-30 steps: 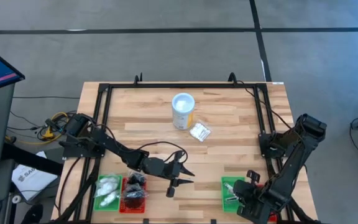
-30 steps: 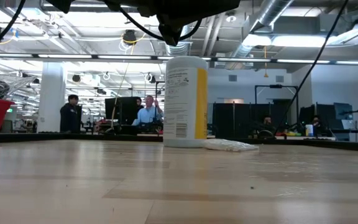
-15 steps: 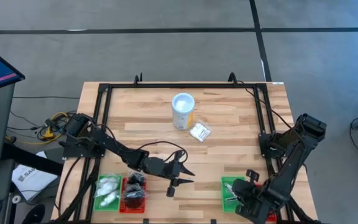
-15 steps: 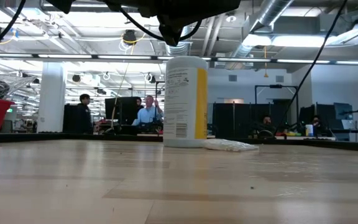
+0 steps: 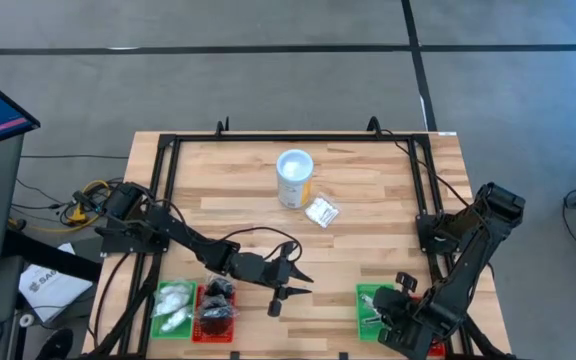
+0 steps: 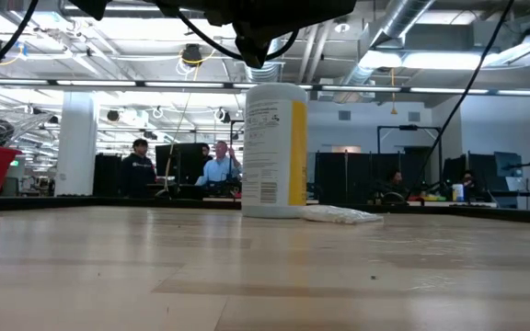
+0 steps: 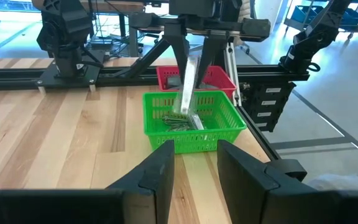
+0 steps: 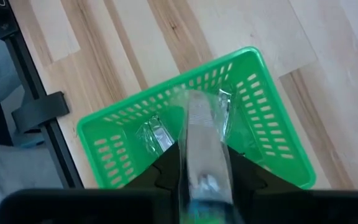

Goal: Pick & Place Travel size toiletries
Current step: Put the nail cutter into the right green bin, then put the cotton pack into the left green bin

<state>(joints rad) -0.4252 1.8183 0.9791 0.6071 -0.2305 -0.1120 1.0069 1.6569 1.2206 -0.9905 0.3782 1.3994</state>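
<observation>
Over the bench from above, your left pincer (image 5: 290, 283) hovers at about 6 o'clock, just beside the red tray (image 5: 200, 325) of black round packets (image 5: 217, 292) and the left green tray (image 5: 156, 310) of white packets (image 5: 174, 298). Your right pincer (image 5: 388, 316) sits low over the right green tray (image 5: 366, 296) at 5 o'clock. The white tub (image 5: 295, 178) stands toward 12 o'clock, with a loose white packet (image 5: 321, 211) just beside it at its 4 o'clock.

At bench level you see the tub (image 6: 276, 152) upright, the loose packet (image 6: 339, 215) lying flat next to it, and people (image 6: 141, 167) far behind.

From your left wrist, the left pincer (image 7: 194, 174) stands partly open and holds nothing. Across the bench (image 7: 55, 143), the right pincer hangs a wrapped grey piece (image 7: 187, 93) into the right green tray (image 7: 194, 138).

From your right wrist, the right pincer (image 8: 204, 177) is clamped on that wrapped grey piece (image 8: 202, 134), above the tray (image 8: 272, 130), where more wrapped pieces (image 8: 157, 134) lie.
</observation>
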